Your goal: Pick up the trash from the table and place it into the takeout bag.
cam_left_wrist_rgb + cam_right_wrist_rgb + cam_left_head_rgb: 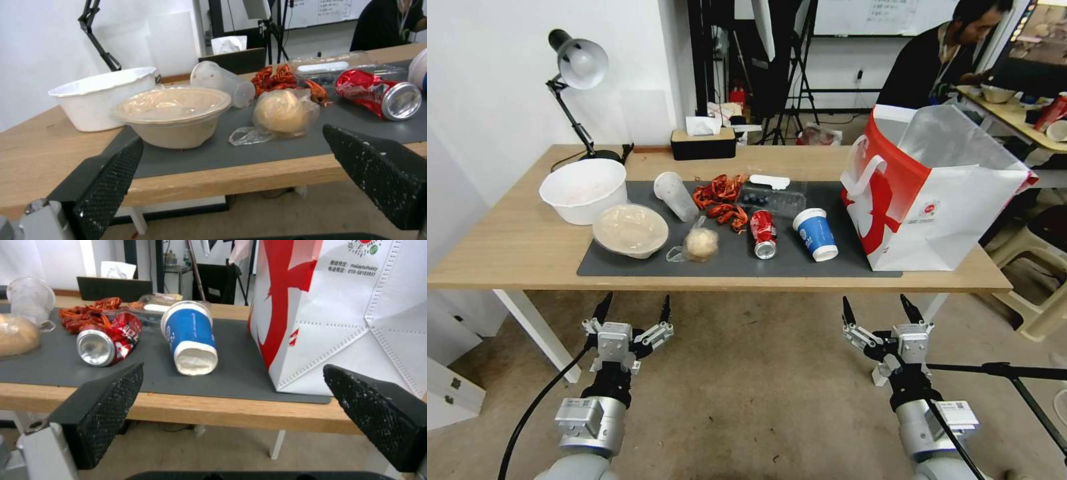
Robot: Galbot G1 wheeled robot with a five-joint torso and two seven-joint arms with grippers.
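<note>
Here, takeout bag [347, 316] lettering.

Head camera: I look forward and down from well back at the whole table [507, 247], takeout bag [960, 207] at two o'clock. Left wrist camera: low, near the table's front edge, facing the beige shallow bowl [173, 116]. Right wrist camera: equally low, facing the blue-white paper cup [191, 336]. Both wrist views share the red soda can [378, 93].
</note>
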